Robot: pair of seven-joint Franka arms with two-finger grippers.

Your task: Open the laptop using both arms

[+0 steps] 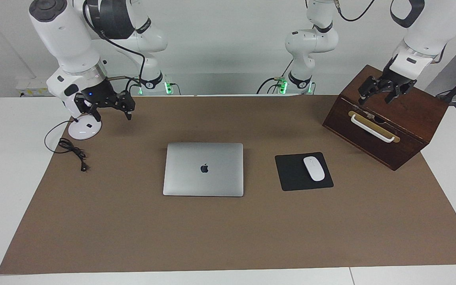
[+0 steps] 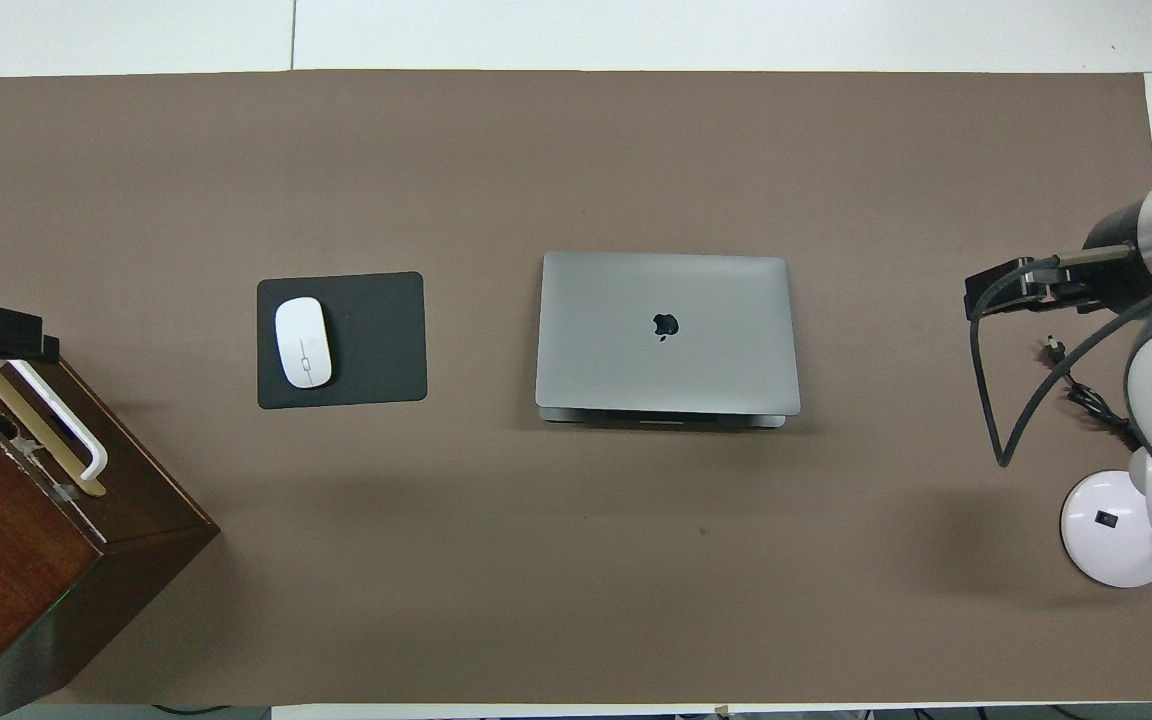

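Note:
The silver-grey laptop (image 1: 203, 169) lies shut on the brown mat near the table's middle, apple logo up; it also shows in the overhead view (image 2: 666, 335). In that view a thin strip of its base shows under the lid along the edge nearer the robots. My right gripper (image 1: 113, 114) hangs open and empty above the mat by the lamp base, toward the right arm's end, well apart from the laptop; it also shows in the overhead view (image 2: 1011, 290). My left gripper (image 1: 375, 99) hangs open and empty over the wooden box, toward the left arm's end.
A black mouse pad (image 1: 291, 174) with a white mouse (image 1: 314, 168) lies beside the laptop toward the left arm's end. A dark wooden box (image 1: 406, 114) with a white handle stands there too. A white lamp base (image 1: 84, 128) and black cable (image 1: 71, 150) lie toward the right arm's end.

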